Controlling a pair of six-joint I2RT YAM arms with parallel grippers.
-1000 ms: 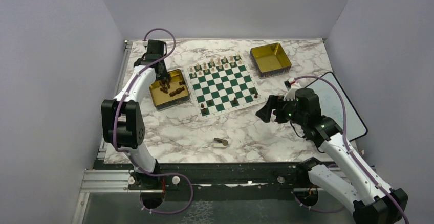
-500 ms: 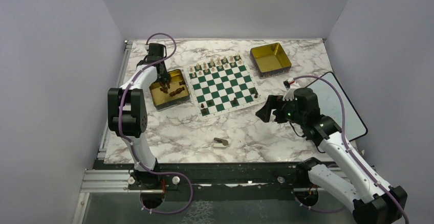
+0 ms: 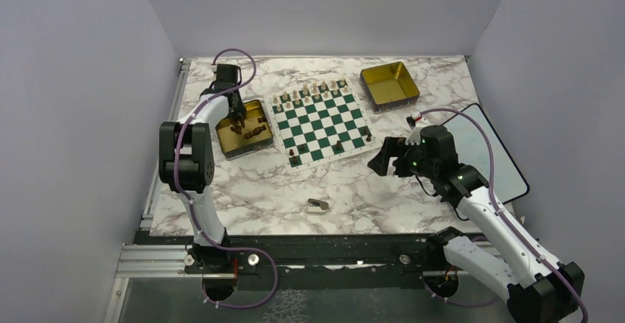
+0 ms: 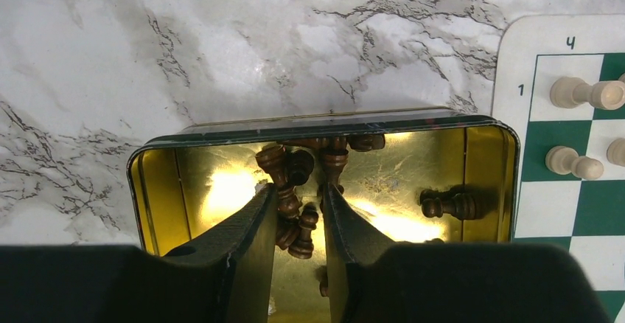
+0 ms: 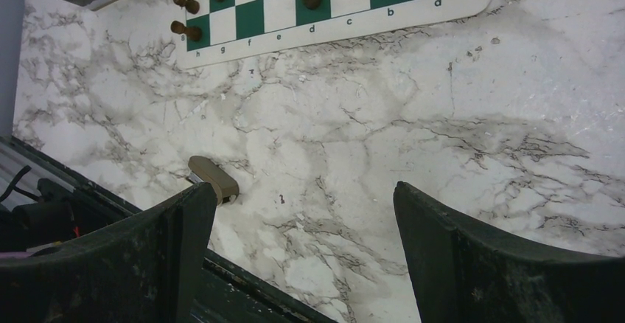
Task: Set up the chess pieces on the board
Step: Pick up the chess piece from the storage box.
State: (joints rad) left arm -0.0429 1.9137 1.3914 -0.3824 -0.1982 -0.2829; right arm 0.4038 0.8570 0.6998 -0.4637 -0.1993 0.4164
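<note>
The green-and-white board (image 3: 317, 127) lies mid-table, and its edge (image 4: 538, 205) shows in the left wrist view. Cream pieces (image 3: 313, 91) line its far rows. A few dark chess pieces (image 3: 293, 153) stand near its front edge (image 5: 186, 29). More dark chess pieces (image 4: 449, 203) lie in the gold tin (image 3: 247, 153) left of the board. My left gripper (image 4: 301, 198) reaches into this tin (image 4: 324, 120). Its fingers stand narrowly open around a small pile of pieces (image 4: 304, 231), clamping none. My right gripper (image 5: 301, 190) hovers wide open and empty over bare marble right of the board (image 3: 383, 157).
A second gold tin (image 3: 368, 91) sits empty at the far right. A small tan block (image 3: 318, 205) lies near the table's front edge (image 5: 214, 178). A white panel with a dark rim (image 3: 486, 146) rests at the right edge. The black rail (image 5: 44, 220) runs along the front.
The left arm's elbow has swung right and its wrist has shifted slightly, with the gripper staying over the tin. The right arm has barely moved.
</note>
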